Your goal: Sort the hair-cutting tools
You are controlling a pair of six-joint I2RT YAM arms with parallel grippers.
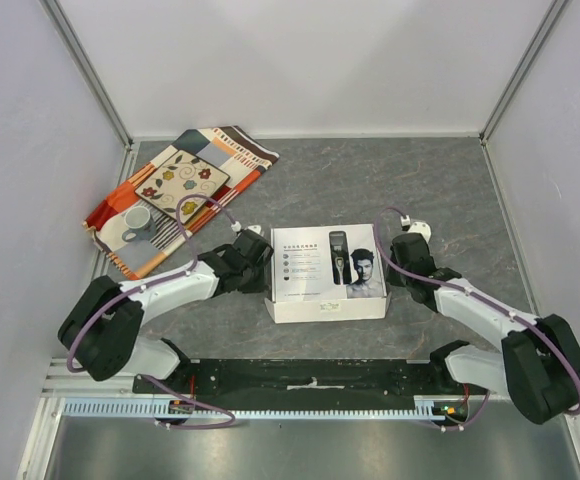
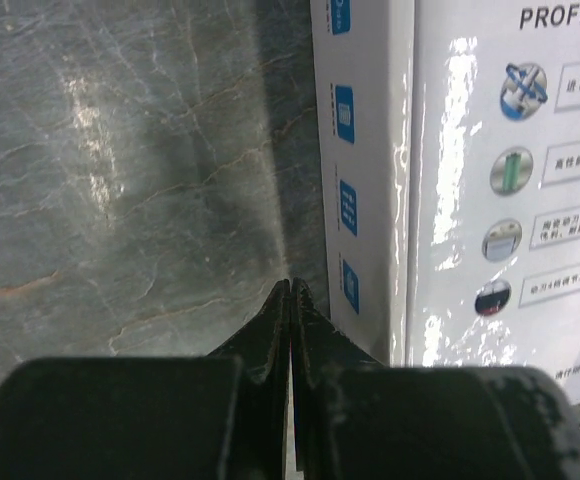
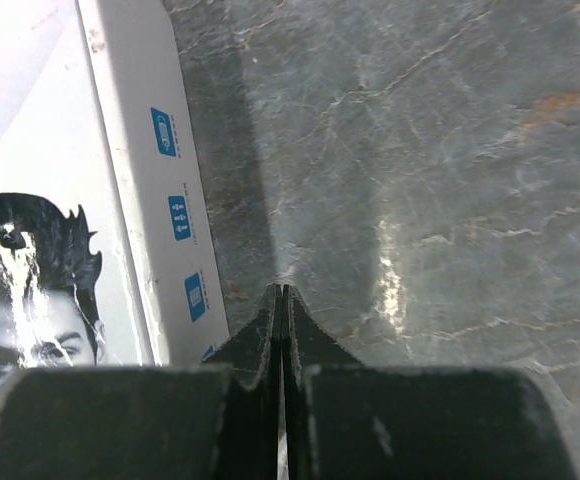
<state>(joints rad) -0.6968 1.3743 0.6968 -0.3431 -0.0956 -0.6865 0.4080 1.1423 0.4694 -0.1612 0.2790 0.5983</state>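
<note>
A closed white cardboard box (image 1: 327,272) printed with a clipper and a man's face lies at the table's middle. The clipper, comb attachments, cylinder and cord themselves are out of view. My left gripper (image 1: 262,250) is shut and empty just left of the box; in the left wrist view its tips (image 2: 290,288) sit beside the box's side wall (image 2: 360,180). My right gripper (image 1: 397,247) is shut and empty just right of the box; in the right wrist view its tips (image 3: 282,292) sit beside the box wall (image 3: 160,190).
A patchwork cloth (image 1: 178,195) lies at the back left with a white cup (image 1: 137,221) on it. The grey stone-patterned table (image 1: 370,170) is walled on three sides. A black rail (image 1: 300,375) runs along the near edge.
</note>
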